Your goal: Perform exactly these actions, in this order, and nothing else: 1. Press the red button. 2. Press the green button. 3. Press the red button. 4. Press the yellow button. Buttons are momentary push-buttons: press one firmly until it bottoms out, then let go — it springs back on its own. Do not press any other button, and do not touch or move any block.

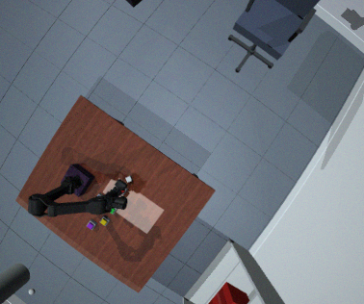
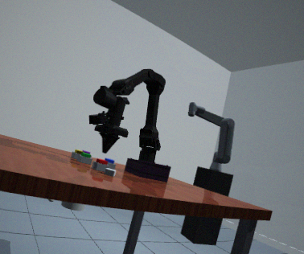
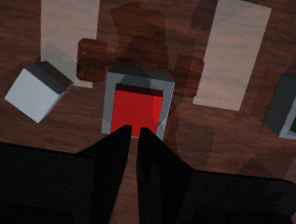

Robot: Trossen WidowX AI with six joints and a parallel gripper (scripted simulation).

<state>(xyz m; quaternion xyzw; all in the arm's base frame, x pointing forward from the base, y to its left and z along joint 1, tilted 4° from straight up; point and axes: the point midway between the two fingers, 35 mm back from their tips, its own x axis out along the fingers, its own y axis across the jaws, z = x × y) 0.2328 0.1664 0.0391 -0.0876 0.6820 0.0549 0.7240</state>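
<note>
Red button [image 3: 138, 109] sits mid-frame, just above the tips of the empty, nearly closed gripper [image 3: 133, 131] hovering over it.

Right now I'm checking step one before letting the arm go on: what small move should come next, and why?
Probably a straight push down. The gripper is shut, its tips over the near edge of the red button, and the exterior view shows it above the buttons, not touching. Nudging slightly toward the button's middle first may help; the white block sits apart.
</note>
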